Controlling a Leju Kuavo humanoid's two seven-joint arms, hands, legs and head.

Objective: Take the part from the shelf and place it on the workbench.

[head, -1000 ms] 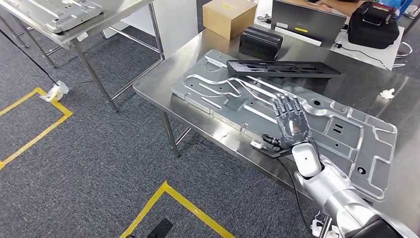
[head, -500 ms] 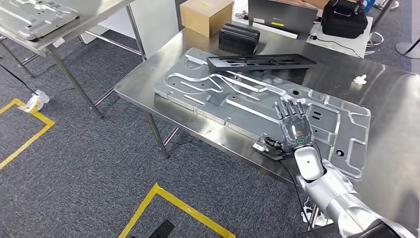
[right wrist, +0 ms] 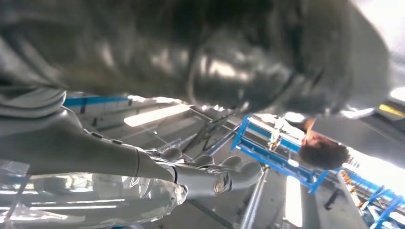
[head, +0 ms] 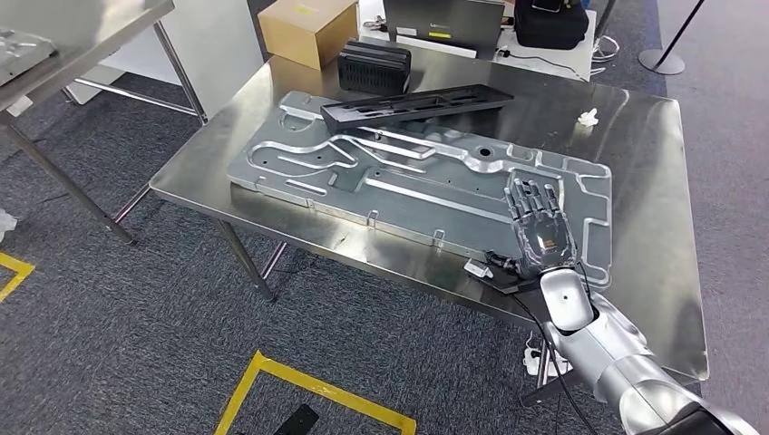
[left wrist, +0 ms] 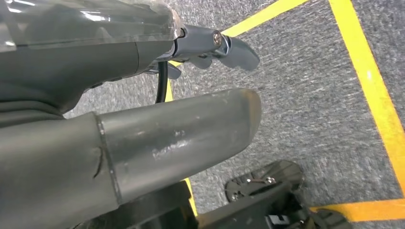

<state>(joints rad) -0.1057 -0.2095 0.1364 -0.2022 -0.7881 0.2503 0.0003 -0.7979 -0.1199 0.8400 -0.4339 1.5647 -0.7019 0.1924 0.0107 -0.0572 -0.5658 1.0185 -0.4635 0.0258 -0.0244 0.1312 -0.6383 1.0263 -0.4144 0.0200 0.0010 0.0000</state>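
Camera swings toward 3 o'clock, sliding workbench (head: pixel 662 272), part (head: pixel 408 181) and cardboard box (head: pixel 308 30) toward 9 o'clock.

Right robot hand (head: pixel 540 228) flat, fingers outstretched

I see grey carpet floor (head: pixel 136 308) marked with yellow tape lines (head: pixel 308 385). A stainless steel surface (head: pixel 653 181) on metal legs stands ahead; a second steel table (head: pixel 63 45) sits at far left, a white panel (head: pixel 213 45) between them.
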